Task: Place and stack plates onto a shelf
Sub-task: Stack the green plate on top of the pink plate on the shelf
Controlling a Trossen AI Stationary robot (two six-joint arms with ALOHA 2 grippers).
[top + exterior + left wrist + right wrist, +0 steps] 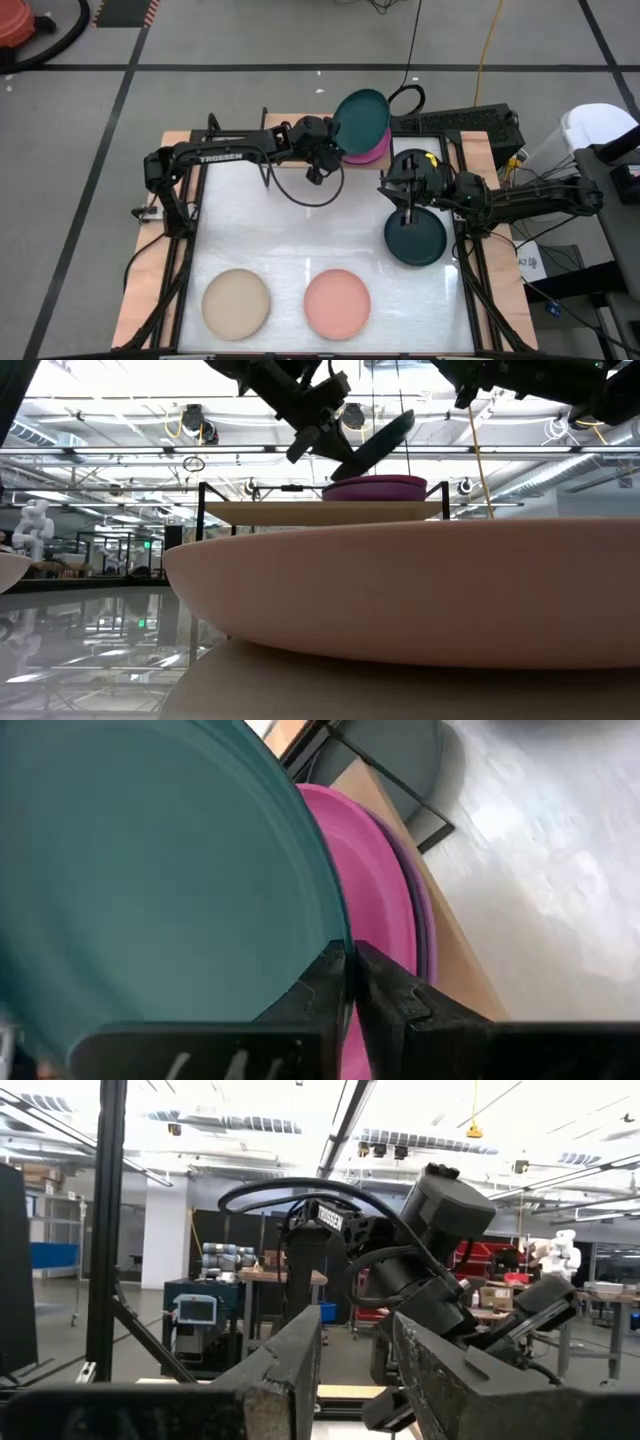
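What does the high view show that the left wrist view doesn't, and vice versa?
High view only: round beige plate, salmon pink plate, second dark teal plate under the right gripper, all on the white table. Left wrist only: left gripper fingers shut on the rim of the tilted dark teal plate. Both: that plate above the magenta plate stacked on the light-wood shelf.

Bright overhead lighting, glare on table point(300, 225), foreground plate perhaps defocused

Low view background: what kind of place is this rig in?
Likely an industrial robotics lab or workshop: exposed ceiling trusses with hanging lights, a white humanoid robot at the far left, and taped floor lines.
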